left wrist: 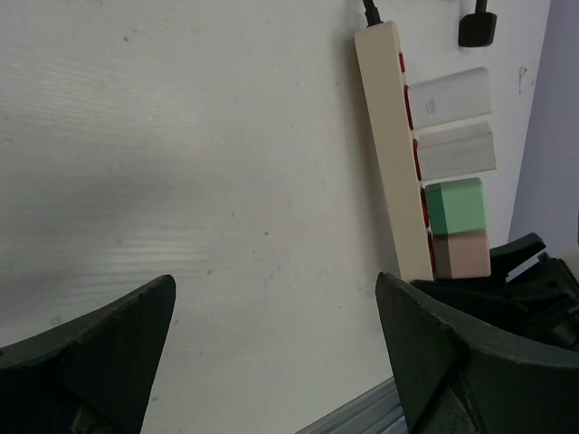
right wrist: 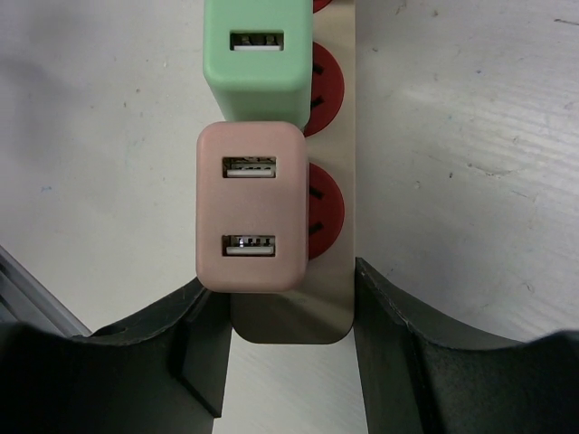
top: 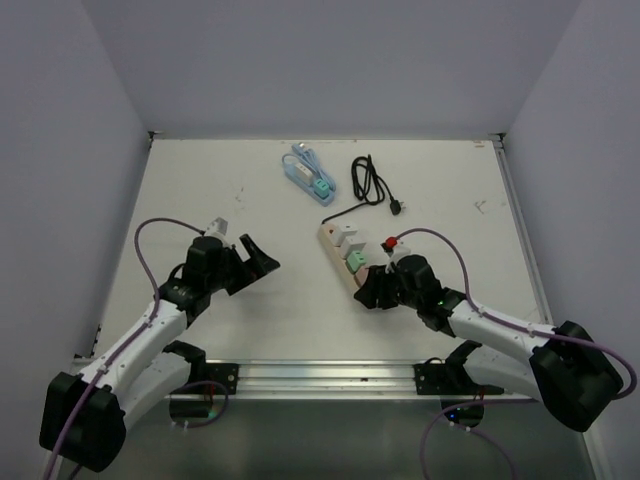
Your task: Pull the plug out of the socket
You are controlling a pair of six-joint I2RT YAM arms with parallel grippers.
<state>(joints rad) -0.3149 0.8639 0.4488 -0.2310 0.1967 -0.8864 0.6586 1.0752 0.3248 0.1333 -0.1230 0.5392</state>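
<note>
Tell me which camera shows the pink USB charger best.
Right wrist: the pink USB charger sits close and face-on, both ports clear, on the power strip. Left wrist shows only its side. The top view shows it tiny and indistinct.

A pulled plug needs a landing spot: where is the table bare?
Bare: between left fingers and strip; both far corners. Crowded: far centre, with blue cable and black cord, and the strip's near end, held by right fingers.

White counter point(top: 200, 180), scuffed and spotted in places. A light-blue coiled cable point(top: 300, 160) with a teal adapter point(top: 322, 188) lies at far centre. A metal rail point(top: 320, 375) runs along the near edge. Pale walls point(top: 60, 150) stand left, right and far.
</note>
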